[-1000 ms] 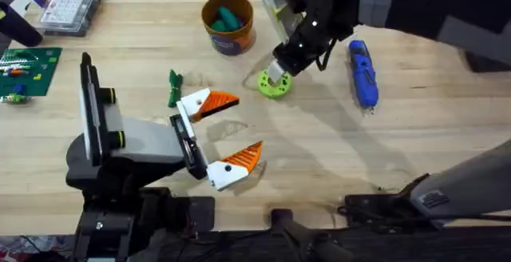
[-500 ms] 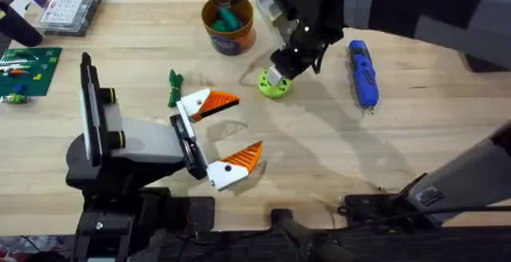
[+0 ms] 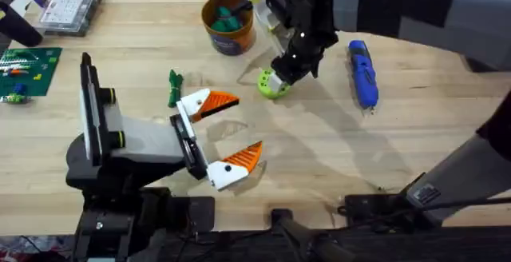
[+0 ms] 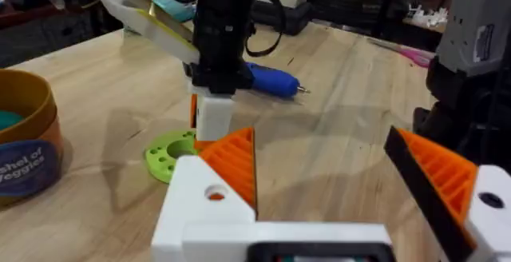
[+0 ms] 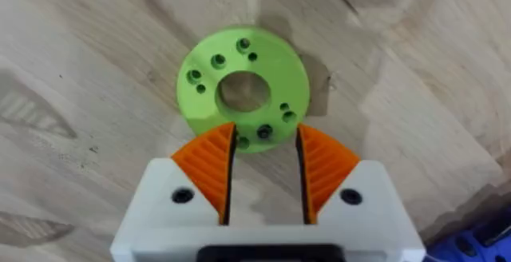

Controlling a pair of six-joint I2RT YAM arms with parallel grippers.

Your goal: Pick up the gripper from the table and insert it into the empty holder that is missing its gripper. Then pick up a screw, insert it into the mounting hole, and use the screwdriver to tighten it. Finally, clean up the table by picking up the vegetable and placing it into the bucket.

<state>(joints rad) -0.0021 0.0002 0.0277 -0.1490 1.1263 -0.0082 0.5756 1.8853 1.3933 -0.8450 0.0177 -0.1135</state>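
While the right gripper (image 5: 263,162) has sunk toward the tabletop, its narrowly parted fingers now straddle the ring's (image 5: 242,96) rim, gripping nothing; the vegetable (image 3: 173,87) lies untouched beside the wide-open left gripper (image 3: 225,138).

The left arm rests low at 7 o'clock, its gripper (image 3: 215,134) spread wide and pointing toward 2 o'clock. The right arm reaches in from 2 o'clock across the middle, wrist bent down, its gripper (image 5: 263,162) narrowly parted near the tabletop.
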